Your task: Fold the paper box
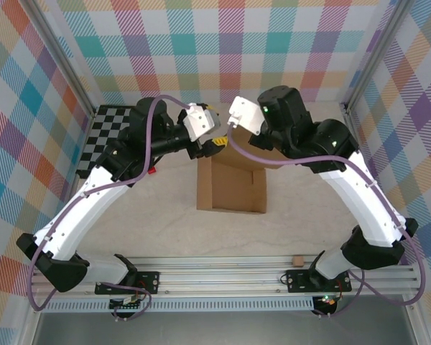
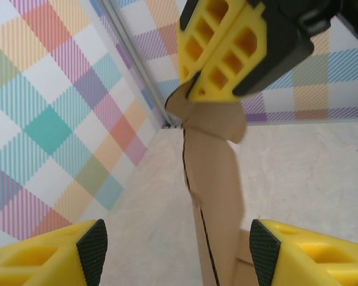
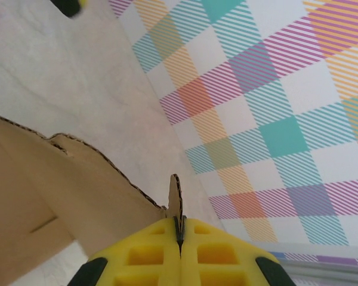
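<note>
The paper box is brown cardboard, partly folded, in the middle of the table with its rear panels raised. My right gripper is shut on the top edge of an upright flap. In the left wrist view the right gripper shows from the other side, pinching the top of the paper box. My left gripper is open, its pads standing either side of that upright panel and not touching it. From above, the left gripper sits at the box's rear left corner.
A black-and-grey chessboard lies at the back left under the left arm. A tiny cardboard scrap rests by the front rail. A small red thing shows beside the left arm. Plaid walls close in the sides and back.
</note>
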### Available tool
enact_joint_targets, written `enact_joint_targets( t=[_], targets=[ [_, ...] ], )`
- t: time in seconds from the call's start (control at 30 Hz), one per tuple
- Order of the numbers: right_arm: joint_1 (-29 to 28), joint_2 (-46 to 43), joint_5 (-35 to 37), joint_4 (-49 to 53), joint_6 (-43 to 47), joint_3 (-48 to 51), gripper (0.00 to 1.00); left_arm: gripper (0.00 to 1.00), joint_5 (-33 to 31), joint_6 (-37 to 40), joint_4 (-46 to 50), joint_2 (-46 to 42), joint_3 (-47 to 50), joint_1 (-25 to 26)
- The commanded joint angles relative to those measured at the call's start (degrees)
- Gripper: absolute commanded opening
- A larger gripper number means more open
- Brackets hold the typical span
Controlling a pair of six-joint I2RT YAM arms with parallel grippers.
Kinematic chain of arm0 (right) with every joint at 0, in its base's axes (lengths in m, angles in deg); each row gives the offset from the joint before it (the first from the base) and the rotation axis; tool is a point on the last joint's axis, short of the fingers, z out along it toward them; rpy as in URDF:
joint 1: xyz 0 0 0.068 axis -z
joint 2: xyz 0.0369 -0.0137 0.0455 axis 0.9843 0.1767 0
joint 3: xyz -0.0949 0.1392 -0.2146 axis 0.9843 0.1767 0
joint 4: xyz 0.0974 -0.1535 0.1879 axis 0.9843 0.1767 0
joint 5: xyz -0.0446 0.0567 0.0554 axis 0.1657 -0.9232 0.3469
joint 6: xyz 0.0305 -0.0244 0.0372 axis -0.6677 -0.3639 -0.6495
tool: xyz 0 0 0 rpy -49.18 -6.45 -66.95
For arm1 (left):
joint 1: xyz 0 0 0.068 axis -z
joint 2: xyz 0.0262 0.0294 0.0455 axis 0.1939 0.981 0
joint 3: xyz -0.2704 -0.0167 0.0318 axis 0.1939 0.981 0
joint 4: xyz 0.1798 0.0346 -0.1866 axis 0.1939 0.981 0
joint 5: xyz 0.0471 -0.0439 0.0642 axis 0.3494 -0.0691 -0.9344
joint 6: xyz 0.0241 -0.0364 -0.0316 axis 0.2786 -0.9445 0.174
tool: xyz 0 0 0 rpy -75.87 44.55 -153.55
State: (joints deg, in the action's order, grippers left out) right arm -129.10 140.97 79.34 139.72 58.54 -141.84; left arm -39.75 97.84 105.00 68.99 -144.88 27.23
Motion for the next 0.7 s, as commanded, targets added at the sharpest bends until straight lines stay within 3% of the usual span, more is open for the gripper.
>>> enact_joint_targets(
  t=[0.0, 0.3, 0.5, 0.67],
  targets=[
    [-1.18, -1.78, 2.01, -3.91, -0.79, 1.48, 0.04, 0.64, -0.23, -3.63, 0.84, 0.0, -0.44, 1.39],
    [-3.62, -1.44, 1.9, -4.84, -1.66, 2.59, 0.05, 0.56, -5.82, -8.11, -0.8, 4.46, 1.97, 2.72],
    [-4.42, -2.46, -0.28, -5.36, -3.0, 4.43, 0.05, 0.43, -9.68, -8.15, -2.62, 6.09, 2.52, 2.72],
    [-4.51, -5.79, -1.48, -8.08, -2.56, 9.73, 0.05, 0.48, -7.26, -5.46, -2.96, 4.3, 4.6, 2.5]
  ],
)
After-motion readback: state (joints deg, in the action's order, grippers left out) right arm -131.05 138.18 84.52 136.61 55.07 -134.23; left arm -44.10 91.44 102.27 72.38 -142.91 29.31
